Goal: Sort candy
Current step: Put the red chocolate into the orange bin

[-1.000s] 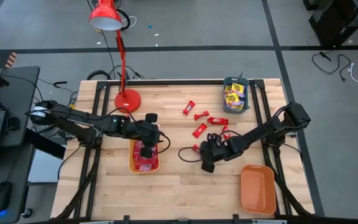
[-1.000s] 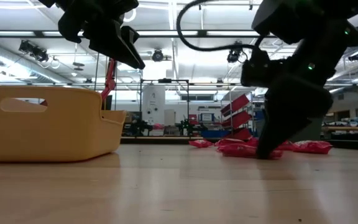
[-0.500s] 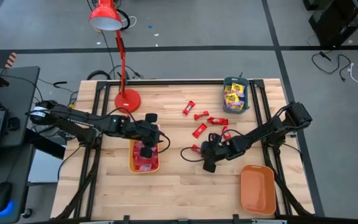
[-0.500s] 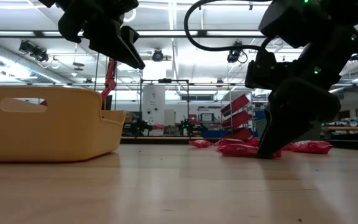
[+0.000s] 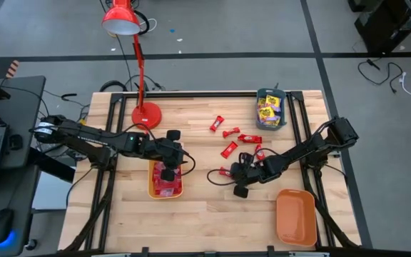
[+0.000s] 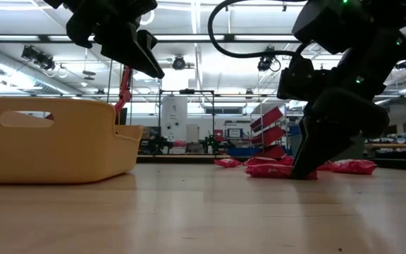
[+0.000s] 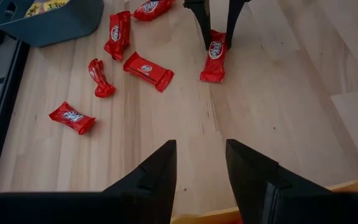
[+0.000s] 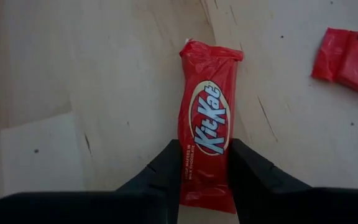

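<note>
Right gripper [image 8: 205, 167] is down at the table surface, fingers straddling a red Kit Kat [image 8: 209, 127]. The fingers sit either side of the bar's near end, close against the wrapper edges; the bar is still flat on the wood. Judgement: closing on it, contact likely, firm clamp not confirmed. In the left wrist view the same bar [image 7: 214, 57] lies between the two dark fingertips, long axis running between them.

Handling, judged: light, thin, flat. Foil-type wrapper looks glossy, so probably slippery; crimped ends are soft and will crumple. The wafer inside is stiff but brittle, so squeeze moderately. Best hold is across the narrow width over the solid body, not on the end flaps. The present hold is near one end; the bar may droop or pivot when lifted.

Left gripper [image 7: 201, 165] hovers over the yellow tray [image 5: 167, 187], fingers apart, nothing between them. The tray already holds red candy.

Farther out, loose red candy [image 5: 229, 149] is scattered mid-table: one twisted wrapper [image 7: 99, 78], three flat bars, one small piece [image 7: 71, 117]. Some lie close together, but each is graspable alone.

At the far edge, the teal tray [image 5: 270, 93] holds yellow packets. The orange tray [image 5: 295, 217] near the right arm looks empty.
</note>
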You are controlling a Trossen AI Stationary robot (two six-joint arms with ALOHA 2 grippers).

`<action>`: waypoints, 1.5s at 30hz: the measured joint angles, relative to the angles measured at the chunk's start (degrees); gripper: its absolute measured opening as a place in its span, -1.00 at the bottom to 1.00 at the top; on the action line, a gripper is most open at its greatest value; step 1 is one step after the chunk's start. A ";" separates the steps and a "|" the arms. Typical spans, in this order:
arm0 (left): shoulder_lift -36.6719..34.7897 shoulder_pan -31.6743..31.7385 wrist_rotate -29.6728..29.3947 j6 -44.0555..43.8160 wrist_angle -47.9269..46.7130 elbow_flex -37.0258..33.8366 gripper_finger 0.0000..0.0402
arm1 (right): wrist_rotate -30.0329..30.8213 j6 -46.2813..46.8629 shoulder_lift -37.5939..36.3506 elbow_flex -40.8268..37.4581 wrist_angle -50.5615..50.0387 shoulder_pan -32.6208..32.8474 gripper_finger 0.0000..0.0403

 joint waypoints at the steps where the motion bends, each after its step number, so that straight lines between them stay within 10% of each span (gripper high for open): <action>1: 0.00 0.00 0.00 0.00 0.00 0.00 -0.30 | 0.00 -0.20 0.00 0.03 -0.05 0.00 -0.48; 23: -0.02 0.01 0.00 -0.24 0.72 -0.02 -0.30 | -6.74 5.91 -19.98 4.20 -20.02 1.48 -0.50; 45: 0.57 -0.99 -0.13 -11.61 21.80 -0.04 -0.30 | -8.12 24.20 -35.44 4.26 -38.15 31.52 -0.56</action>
